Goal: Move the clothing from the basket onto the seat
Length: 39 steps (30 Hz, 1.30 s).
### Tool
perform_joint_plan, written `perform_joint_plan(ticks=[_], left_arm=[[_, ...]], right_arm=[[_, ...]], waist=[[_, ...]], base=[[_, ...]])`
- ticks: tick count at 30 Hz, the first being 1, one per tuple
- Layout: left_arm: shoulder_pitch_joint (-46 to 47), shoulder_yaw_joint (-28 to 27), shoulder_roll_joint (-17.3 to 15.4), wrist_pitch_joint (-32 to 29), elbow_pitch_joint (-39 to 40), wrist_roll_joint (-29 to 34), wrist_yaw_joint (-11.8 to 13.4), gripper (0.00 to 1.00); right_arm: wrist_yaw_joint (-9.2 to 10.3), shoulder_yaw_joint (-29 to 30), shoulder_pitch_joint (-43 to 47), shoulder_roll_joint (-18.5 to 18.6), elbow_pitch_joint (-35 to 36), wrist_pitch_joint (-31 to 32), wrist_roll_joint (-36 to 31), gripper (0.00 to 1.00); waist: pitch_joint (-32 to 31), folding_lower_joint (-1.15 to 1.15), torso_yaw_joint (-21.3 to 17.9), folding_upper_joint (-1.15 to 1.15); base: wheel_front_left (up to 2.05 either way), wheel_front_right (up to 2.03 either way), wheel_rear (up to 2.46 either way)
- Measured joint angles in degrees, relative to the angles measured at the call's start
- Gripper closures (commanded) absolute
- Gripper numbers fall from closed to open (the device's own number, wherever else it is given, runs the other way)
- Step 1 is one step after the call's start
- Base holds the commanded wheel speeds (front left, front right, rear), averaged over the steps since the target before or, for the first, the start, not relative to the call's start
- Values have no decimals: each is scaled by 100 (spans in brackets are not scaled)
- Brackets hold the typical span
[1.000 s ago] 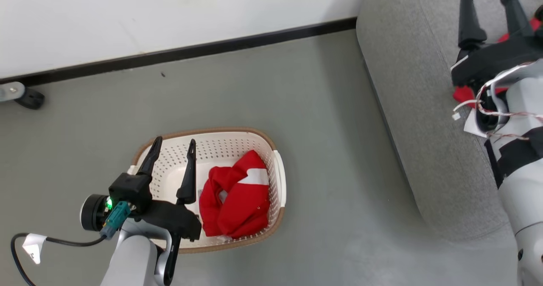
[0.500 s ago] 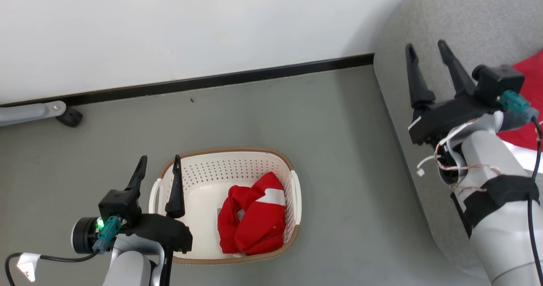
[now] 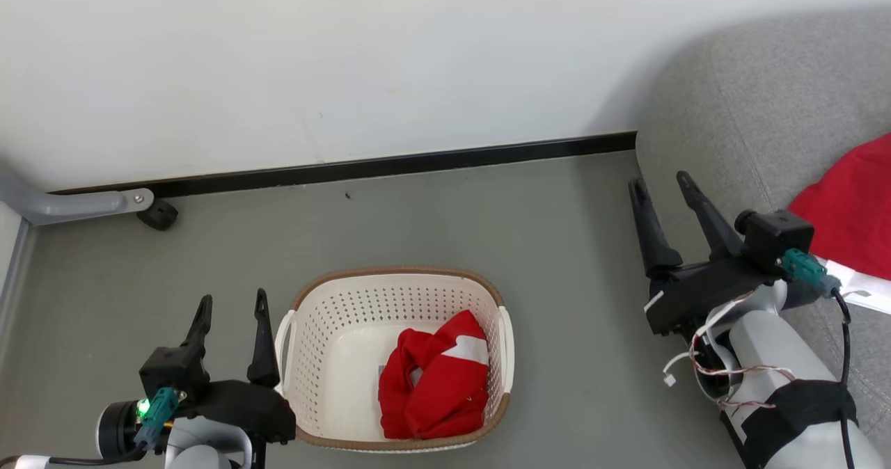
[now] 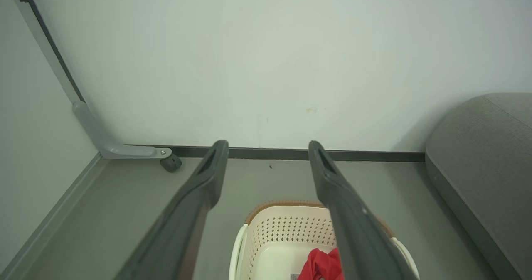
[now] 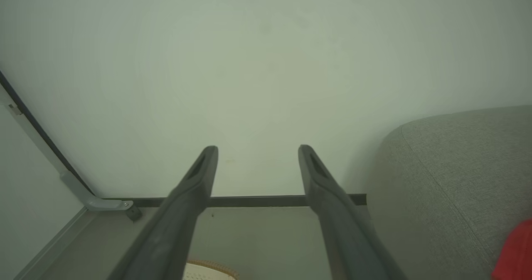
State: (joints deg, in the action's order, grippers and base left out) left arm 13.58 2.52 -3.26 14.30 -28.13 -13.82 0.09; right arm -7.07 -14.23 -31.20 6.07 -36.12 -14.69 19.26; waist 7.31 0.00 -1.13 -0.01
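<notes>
A crumpled red garment with a white panel (image 3: 435,382) lies in the right half of the cream perforated basket (image 3: 327,330) on the floor. Another red garment (image 3: 853,208) rests on the grey seat (image 3: 759,107) at the right. My left gripper (image 3: 232,303) is open and empty, just left of the basket's rim. My right gripper (image 3: 660,181) is open and empty, above the floor beside the seat's edge. The left wrist view catches the basket (image 4: 286,234) with red cloth (image 4: 322,265) below the open fingers (image 4: 208,176). In the right wrist view, the seat (image 5: 453,163) and a red corner (image 5: 517,251) sit right of the fingers (image 5: 320,176).
A white wall with a black baseboard (image 3: 390,166) runs behind the basket. A grey metal leg with a black caster (image 3: 156,213) stands at the far left. Grey floor (image 3: 557,246) separates basket and seat.
The head camera has tilted up, so the whole scene slid down the picture. My right arm drew back off the seat toward the floor. My left gripper shifted from over the basket to its left side.
</notes>
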Motion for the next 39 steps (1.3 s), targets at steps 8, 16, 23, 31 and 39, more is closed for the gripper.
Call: perform_joint_plan(ticks=[8,16,23,31,39], left_arm=[[-263,-201,-16,0,4,22,59,0],[-483,-281,-13,0,-2,64,92,0],[-743,-361,-13,0,-42,90,109,0],[-951,-390,-12,0,-3,132,110,0],[-1063,-393,-10,0,52,187,108,0]], right_arm=[[0,94,680,-103,312,0,157,0],[0,232,1185,-142,450,0,202,0],[26,85,1547,-170,567,0,89,0],[27,-108,1840,-200,651,1,-163,0],[115,-214,1886,-204,704,1,-432,0]], waist=[[-250,0,98,0],[-432,0,132,1],[-629,0,139,1],[-721,0,162,1],[-740,0,169,1]], base=[[0,0,0],[0,0,0],[0,0,0],[0,0,0],[0,0,0]])
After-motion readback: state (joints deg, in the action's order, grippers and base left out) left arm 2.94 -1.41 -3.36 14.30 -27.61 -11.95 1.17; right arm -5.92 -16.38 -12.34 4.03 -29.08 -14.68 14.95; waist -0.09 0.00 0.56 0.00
